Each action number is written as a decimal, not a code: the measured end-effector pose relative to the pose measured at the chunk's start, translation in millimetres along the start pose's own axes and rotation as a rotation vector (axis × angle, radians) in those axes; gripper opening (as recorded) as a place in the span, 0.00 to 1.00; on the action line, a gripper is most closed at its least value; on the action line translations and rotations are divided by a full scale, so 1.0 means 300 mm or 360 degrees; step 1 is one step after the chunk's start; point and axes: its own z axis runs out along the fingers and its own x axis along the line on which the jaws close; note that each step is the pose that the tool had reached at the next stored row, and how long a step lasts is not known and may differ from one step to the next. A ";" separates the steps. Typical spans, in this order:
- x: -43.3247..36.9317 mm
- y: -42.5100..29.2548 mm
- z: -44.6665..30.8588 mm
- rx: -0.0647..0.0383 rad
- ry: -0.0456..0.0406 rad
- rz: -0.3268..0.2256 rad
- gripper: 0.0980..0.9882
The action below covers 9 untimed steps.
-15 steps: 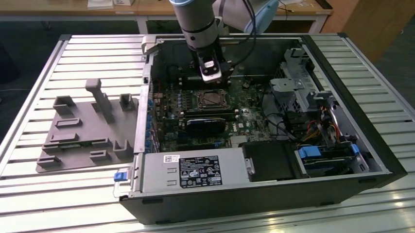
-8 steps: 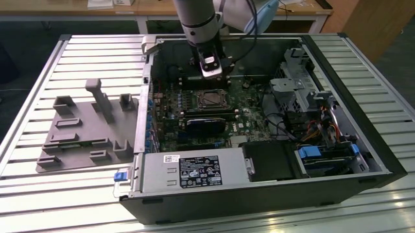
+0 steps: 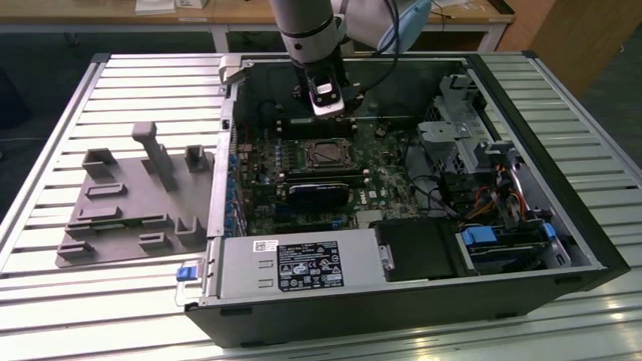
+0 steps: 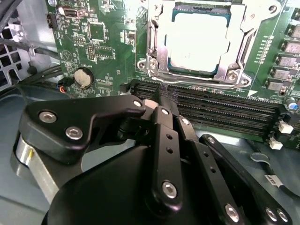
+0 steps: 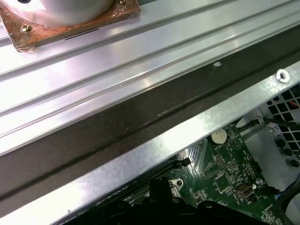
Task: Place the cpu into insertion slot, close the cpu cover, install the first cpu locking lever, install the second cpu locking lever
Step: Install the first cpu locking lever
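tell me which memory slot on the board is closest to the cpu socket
The long black memory slot right beside the cpu cover, in the second wrist view; the other parallel slots lie farther from it, toward the pincer.

Carrying everything: a slatted metal table point(image 3: 80, 301), ribbed with long parallel grooves; lying on it toward the exterior view's right, an open black computer case point(image 3: 561, 226), on its side with the board facing up; resting on the slats toward the exterior view's left, just beside the case, a grey moulded fixture tray point(image 3: 120, 218) with upright posts and blocks; showing again in the first wrist view, the table's grooved slats point(image 5: 93, 79).
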 end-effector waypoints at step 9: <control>0.000 0.000 0.001 0.0023 0.0007 -0.0003 0.00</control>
